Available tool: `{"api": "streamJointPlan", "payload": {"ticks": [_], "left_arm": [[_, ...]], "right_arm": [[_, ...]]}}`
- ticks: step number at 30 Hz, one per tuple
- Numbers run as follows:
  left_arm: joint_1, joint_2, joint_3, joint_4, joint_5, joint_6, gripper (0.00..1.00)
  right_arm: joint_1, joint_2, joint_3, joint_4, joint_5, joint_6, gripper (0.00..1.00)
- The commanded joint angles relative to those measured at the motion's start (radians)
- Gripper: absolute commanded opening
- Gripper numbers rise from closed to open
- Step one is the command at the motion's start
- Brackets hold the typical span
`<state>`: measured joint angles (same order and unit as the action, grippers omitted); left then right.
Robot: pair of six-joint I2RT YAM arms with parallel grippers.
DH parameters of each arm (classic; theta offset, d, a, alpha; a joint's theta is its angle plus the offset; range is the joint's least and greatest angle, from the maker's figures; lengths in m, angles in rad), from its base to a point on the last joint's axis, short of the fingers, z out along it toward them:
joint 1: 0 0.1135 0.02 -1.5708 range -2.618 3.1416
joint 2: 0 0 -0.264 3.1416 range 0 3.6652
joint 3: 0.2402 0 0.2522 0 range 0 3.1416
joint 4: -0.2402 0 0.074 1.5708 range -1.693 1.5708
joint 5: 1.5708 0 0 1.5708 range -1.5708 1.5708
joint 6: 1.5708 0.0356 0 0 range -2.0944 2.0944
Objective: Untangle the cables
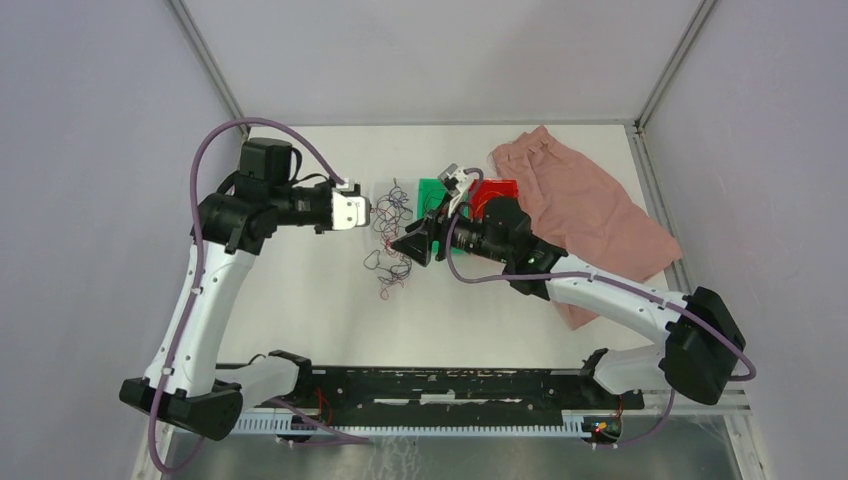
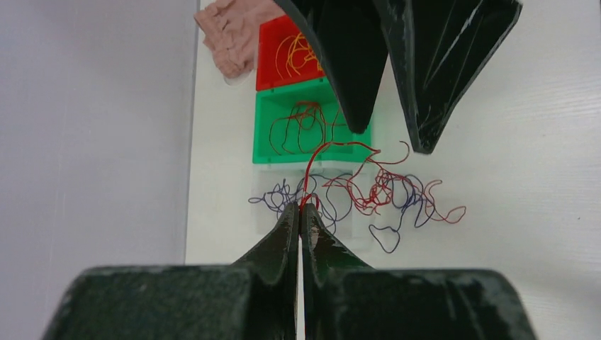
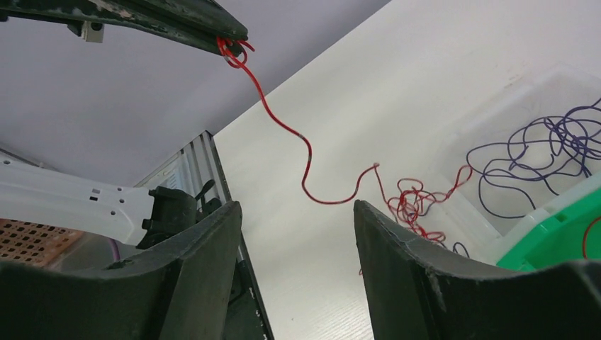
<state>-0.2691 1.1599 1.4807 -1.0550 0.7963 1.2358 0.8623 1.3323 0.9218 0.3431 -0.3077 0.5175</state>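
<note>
left gripper (image 2: 300, 207) tight on red cable (image 3: 283, 122), right gripper (image 3: 298, 205) agape

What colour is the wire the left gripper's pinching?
Red wire, clamped in the left gripper; left wrist view shows it best.

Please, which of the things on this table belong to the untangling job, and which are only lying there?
For the job:
- red cable, pinched in the shut left gripper
- purple cables
- orange cables, in the red tray
- green tray

Only lying there:
- pink cloth, beside the trays
</note>
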Motion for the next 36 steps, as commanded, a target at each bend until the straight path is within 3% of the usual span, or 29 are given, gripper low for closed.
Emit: {"api": "streamJointPlan", "payload": {"ticks": [1,5,11,18,26,36], "left_arm": [[-0.054,-0.032,0.070,0.057,0.044,-0.135,0.03],[-0.092,-0.044,0.115,0.058,0.037,-0.165,0.03],[-0.126,-0.043,0.193,0.061,0.051,-0.226,0.03],[-0.137,-0.046,0.250,0.152,0.076,-0.320,0.03],[-0.136,-0.055,0.286,0.367,0.017,-0.397,0.03],[-0.136,-0.031,0.375,0.577,-0.081,-0.466,0.03]], "right_arm": [[0.029,0.000,0.072,0.046,0.014,-0.072,0.66],[0.054,0.007,0.092,-0.004,0.103,-0.152,0.65],[0.084,0.042,0.116,0.028,0.082,-0.155,0.63],[0.098,0.105,0.125,0.021,0.066,-0.094,0.48],[0.099,0.126,-0.057,0.149,0.121,-0.015,0.36],[0.100,0.176,-0.195,0.226,0.159,0.002,0.37]]}}
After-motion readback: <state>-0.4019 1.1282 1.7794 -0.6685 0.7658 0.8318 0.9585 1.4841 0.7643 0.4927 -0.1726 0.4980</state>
